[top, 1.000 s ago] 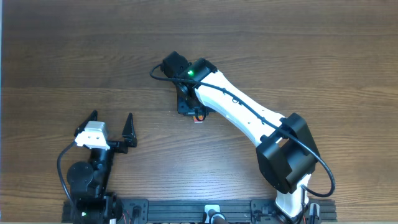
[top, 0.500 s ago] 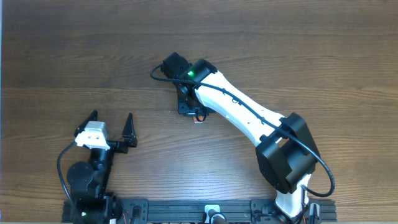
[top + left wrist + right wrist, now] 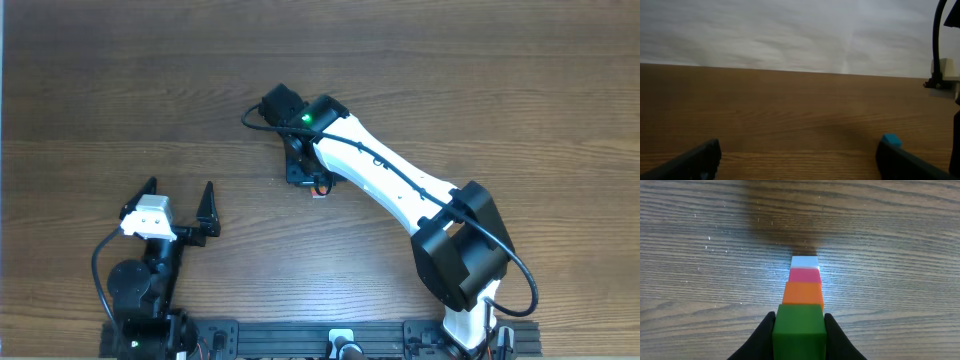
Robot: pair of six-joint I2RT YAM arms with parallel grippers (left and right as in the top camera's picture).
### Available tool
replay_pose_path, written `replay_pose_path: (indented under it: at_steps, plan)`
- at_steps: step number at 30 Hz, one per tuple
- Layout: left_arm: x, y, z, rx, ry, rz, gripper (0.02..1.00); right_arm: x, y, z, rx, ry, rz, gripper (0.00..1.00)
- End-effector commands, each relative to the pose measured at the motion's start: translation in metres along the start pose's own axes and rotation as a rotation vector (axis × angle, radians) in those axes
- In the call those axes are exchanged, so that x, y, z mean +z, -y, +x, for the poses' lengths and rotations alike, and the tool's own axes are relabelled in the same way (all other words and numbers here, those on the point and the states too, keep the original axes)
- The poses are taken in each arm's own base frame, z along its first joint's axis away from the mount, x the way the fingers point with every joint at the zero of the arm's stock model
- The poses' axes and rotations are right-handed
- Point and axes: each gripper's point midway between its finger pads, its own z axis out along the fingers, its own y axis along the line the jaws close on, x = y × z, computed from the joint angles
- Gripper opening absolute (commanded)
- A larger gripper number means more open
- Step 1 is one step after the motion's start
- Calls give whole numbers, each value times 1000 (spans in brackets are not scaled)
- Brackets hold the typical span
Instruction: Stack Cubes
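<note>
Right pincer [image 3: 799, 319] clamps green cube [image 3: 799, 336] atop orange cube [image 3: 802, 294]. Likely light, rigid (smooth faces); grip opposite flat sides. Left pincer [image 3: 180, 190] spread, empty.

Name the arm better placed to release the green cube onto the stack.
Right. The right tool is shut on the green cube above the orange, pink and white cubes. The left tool sits open, far away near its base.
</note>
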Motion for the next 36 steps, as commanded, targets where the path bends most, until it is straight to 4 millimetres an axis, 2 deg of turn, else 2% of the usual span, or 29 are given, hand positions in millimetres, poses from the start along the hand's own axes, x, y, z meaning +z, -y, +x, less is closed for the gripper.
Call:
replay_pose_path:
  at_steps: [1, 7, 17, 31, 36]
  plan:
    - [0, -2, 2, 11, 0, -7, 1000, 6, 6, 0, 13, -7, 20, 80]
    - [0, -2, 2, 11, 0, -7, 1000, 6, 6, 0, 14, -7, 20, 163]
    - [0, -2, 2, 11, 0, -7, 1000, 6, 6, 0, 13, -8, 20, 246]
    - [0, -2, 2, 11, -1, -6, 1000, 6, 6, 0, 13, -8, 20, 268]
    - [0, -2, 2, 11, 0, -7, 998, 6, 6, 0, 13, -8, 20, 305]
